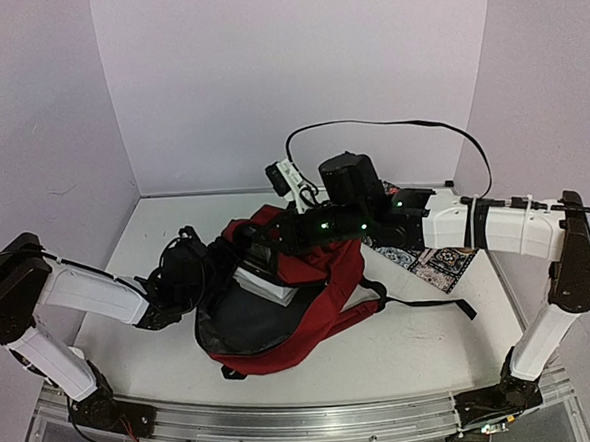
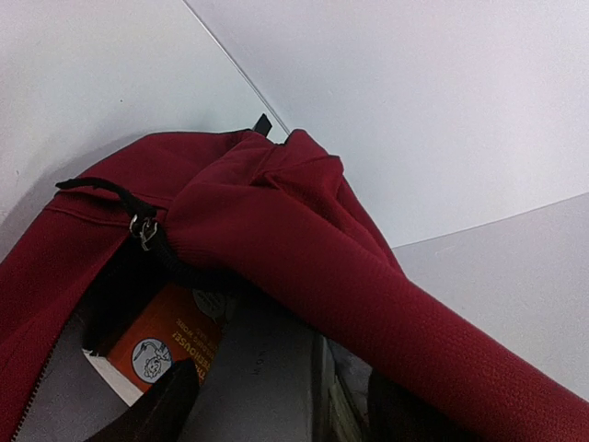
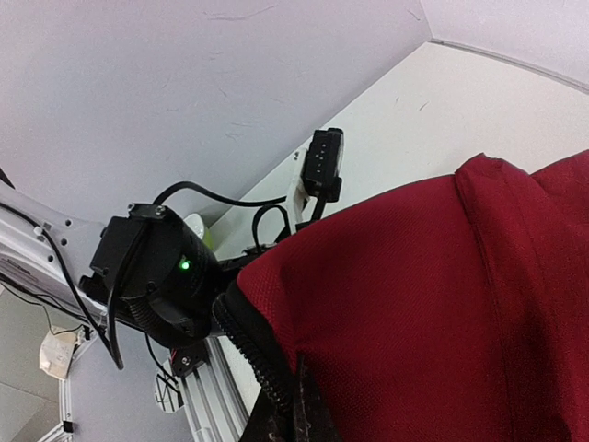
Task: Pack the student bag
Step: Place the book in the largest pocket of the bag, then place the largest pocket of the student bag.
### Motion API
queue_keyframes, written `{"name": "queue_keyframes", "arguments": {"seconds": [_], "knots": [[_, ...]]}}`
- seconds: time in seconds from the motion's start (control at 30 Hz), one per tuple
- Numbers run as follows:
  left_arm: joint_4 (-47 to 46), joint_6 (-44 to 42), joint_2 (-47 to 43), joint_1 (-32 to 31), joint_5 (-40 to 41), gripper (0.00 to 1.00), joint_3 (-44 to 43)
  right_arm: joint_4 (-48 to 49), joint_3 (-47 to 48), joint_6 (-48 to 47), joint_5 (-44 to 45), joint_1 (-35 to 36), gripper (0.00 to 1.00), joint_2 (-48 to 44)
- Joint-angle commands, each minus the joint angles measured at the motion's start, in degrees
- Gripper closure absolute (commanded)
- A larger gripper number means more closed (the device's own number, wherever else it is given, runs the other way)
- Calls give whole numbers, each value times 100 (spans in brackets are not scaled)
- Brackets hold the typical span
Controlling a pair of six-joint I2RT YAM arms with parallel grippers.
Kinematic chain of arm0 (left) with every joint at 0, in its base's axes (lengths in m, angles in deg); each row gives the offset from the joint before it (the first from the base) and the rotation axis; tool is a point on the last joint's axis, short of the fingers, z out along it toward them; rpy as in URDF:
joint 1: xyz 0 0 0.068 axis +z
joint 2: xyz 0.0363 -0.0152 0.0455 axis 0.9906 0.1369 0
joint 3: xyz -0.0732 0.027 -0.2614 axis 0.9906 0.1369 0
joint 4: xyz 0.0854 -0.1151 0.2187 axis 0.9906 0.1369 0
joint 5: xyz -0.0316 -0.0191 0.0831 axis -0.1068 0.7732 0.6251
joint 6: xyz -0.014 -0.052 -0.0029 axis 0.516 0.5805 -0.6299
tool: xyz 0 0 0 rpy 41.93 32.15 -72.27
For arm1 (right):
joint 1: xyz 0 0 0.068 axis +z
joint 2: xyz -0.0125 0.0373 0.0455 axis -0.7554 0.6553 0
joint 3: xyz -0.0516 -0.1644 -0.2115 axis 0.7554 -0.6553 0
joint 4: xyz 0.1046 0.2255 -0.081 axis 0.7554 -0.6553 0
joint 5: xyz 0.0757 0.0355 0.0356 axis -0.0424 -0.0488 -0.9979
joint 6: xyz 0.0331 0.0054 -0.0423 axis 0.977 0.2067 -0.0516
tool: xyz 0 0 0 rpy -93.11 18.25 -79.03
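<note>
The student bag (image 1: 325,294) is a dark red backpack lying mid-table, its mouth facing left and its grey lining (image 1: 246,319) showing. My right gripper (image 1: 265,249) is shut on the zip edge of the bag's upper flap (image 3: 433,304) and holds it raised; its fingers (image 3: 308,414) pinch the red fabric. At the mouth of the bag (image 2: 304,239) my left gripper (image 2: 285,387) stands open, with a flat grey book-like item (image 2: 267,359) lying between its fingers. An orange book (image 2: 161,336) lies inside, beside the grey one. From above, a pale slab (image 1: 264,281) shows in the opening.
A patterned pouch (image 1: 440,262) lies right of the bag under the right arm. A black boxy device (image 1: 353,182) and a white-and-black gadget (image 1: 288,181) are parts of my right arm's wrist, raised over the back of the bag, with a black cable looping over them. A black strap (image 1: 430,303) trails to the right.
</note>
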Motion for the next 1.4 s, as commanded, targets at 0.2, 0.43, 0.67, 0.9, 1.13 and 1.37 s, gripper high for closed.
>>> {"name": "queue_keyframes", "arguments": {"seconds": [0.2, 0.43, 0.67, 0.9, 1.13, 1.37], "knots": [[112, -1305, -956, -113, -236, 12, 432, -20, -295, -215, 552, 55, 99, -162], [635, -1370, -1538, -130, -425, 9, 732, -112, -348, -295, 765, 57, 99, -205], [679, -1169, -996, -132, -760, 18, 451, -132, -317, -246, 608, 58, 98, -181], [910, -1587, -1631, -130, -712, 20, 574, -354, -306, -204, 222, 57, 97, -21], [3298, -2039, -3226, -128, 136, 10, 481, -559, -397, -218, -79, 152, 94, 191], [4617, -2619, -3835, -121, 75, 10, 100, -1188, -18, -476, -290, 415, 83, 592]]}}
